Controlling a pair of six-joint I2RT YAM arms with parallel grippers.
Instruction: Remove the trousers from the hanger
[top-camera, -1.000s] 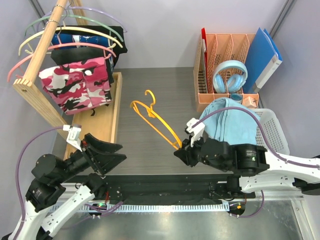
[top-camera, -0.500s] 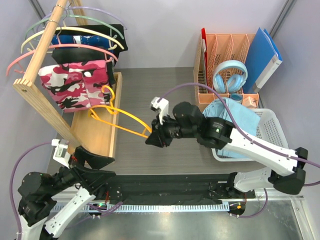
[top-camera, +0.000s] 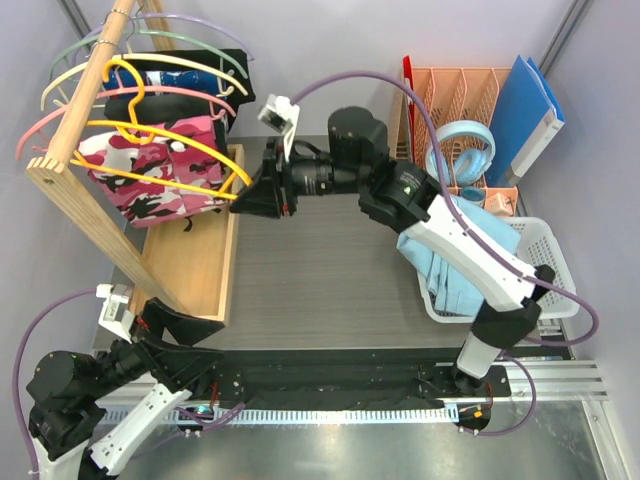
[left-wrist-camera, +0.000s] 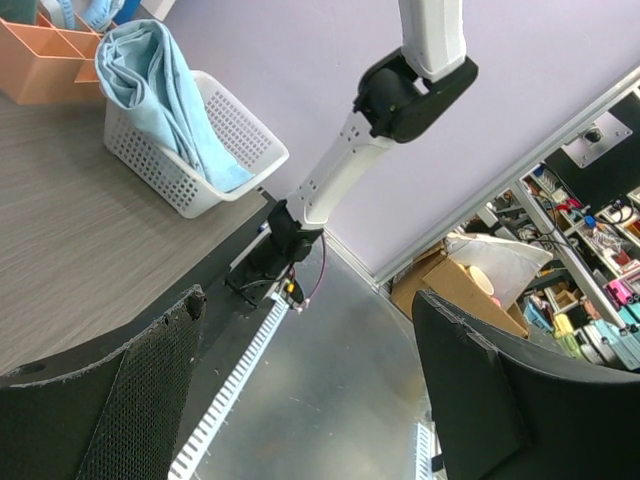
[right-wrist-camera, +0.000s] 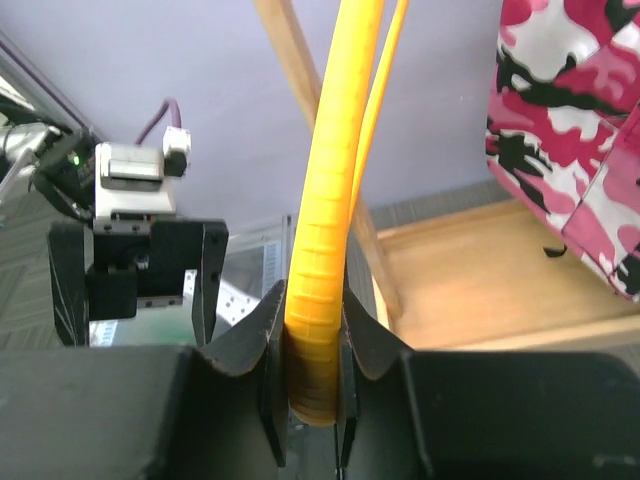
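Well, the trousers (left-wrist-camera: 170, 90) are already lying in the white basket (top-camera: 545, 262), off the hanger (right-wrist-camera: 322, 200), so the main job looks done. I think the step in hand is hanging the bare yellow hanger on the wooden rack (top-camera: 88, 105).

To do this well, the hook should be going over the rail and sitting there before the pincer is letting go. The hanger should be moving slowly and staying level, so it is not bumping the other hangers or the pink camouflage garment (top-camera: 150, 172). From the view above I cannot tell if the hook is resting on the rail yet.

The right arm is reaching far out to the left, clearly bent at the elbow. The right gripper (right-wrist-camera: 315, 330) is squeezing one end of the hanger.

The left arm is folding up near its base, well apart from everything. The left gripper (top-camera: 195, 328) is gaping wide and holding nothing.
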